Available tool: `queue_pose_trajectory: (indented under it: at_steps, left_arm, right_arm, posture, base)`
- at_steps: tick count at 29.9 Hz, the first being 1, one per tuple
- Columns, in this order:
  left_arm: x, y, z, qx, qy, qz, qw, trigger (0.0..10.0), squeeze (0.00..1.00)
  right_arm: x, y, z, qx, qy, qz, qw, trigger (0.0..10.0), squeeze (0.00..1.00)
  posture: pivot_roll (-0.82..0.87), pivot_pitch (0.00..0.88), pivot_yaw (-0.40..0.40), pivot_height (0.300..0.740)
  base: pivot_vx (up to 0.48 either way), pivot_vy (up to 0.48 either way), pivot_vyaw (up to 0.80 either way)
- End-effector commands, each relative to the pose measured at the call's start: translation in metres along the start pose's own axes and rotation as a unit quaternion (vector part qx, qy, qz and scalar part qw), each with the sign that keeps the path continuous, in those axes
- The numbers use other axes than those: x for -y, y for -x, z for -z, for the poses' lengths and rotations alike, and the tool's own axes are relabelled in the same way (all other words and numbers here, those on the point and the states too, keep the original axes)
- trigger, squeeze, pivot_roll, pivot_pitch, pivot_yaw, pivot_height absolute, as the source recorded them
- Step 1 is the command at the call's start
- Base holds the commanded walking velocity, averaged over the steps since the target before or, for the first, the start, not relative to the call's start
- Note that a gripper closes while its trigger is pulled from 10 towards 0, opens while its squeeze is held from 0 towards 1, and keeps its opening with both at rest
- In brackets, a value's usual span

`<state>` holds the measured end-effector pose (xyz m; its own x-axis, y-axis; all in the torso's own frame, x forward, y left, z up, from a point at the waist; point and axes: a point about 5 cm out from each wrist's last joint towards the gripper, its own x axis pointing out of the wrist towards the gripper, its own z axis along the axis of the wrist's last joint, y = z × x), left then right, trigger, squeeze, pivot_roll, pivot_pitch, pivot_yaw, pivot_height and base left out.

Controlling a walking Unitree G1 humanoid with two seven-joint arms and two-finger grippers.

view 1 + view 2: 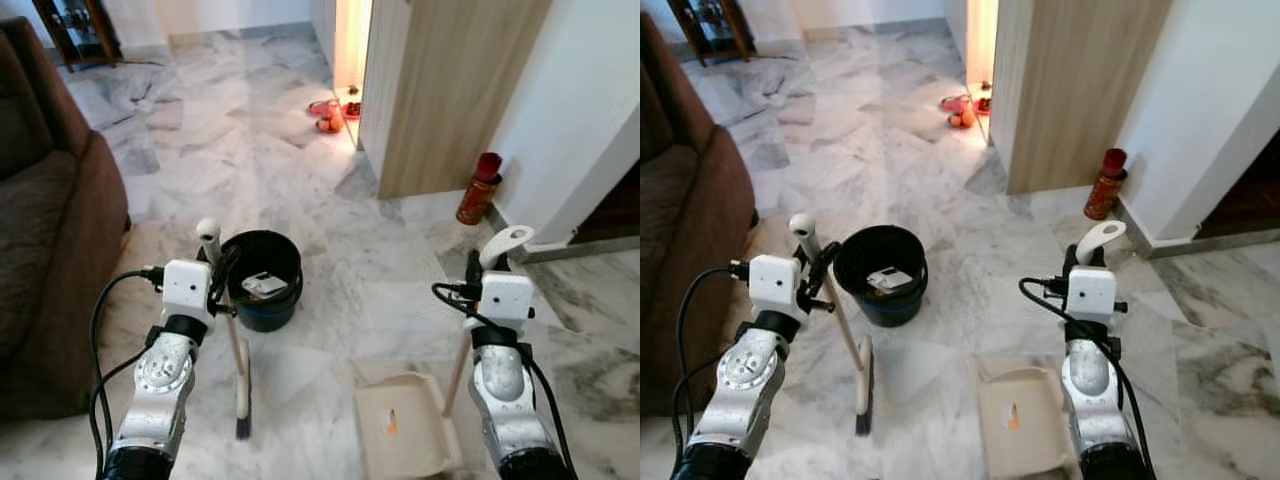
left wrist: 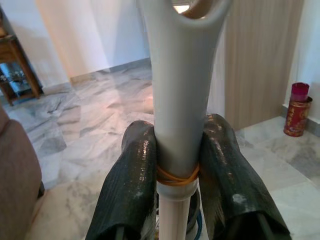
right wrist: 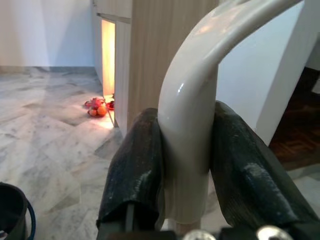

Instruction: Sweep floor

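Left pincer is clamped on the broom handle; right pincer is clamped on the dustpan handle.

The broom is held slanted, its bristles resting on the marble floor near the robot, just this side of the black bucket. The dustpan is set flat on the floor to the right, with a small orange sticker on its tray. The collecting step is judged to be in hand. Next, the dustpan would need to be lifted level and tipped over the bucket, or the bristles drawn right toward the tray's open lip.
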<state>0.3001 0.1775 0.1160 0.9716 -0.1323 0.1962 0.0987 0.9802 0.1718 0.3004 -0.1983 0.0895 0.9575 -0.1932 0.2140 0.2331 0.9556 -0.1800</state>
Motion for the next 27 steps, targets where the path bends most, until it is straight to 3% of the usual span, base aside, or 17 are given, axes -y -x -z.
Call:
queue_pose_trajectory:
  at_steps: [1, 27]
  left_arm:
    - [0.0006, -0.0022, -0.0029, 0.005, -0.009, 0.007, 1.000, 10.0, 0.00]
    - [0.0000, -0.0051, -0.0024, 0.006, -0.010, 0.010, 1.000, 10.0, 0.00]
  right_arm:
    - [0.0049, -0.0036, -0.0072, 0.017, 0.001, 0.009, 1.000, 10.0, 0.00]
    - [0.0011, -0.0043, -0.0075, 0.018, 0.000, 0.008, 1.000, 10.0, 0.00]
  posture:
    - [-0.05, 0.087, 0.029, 0.740]
    - [-0.05, 0.051, 0.043, 0.740]
  base:
    - [0.000, 0.000, -0.80]
    - [0.000, 0.000, -0.80]
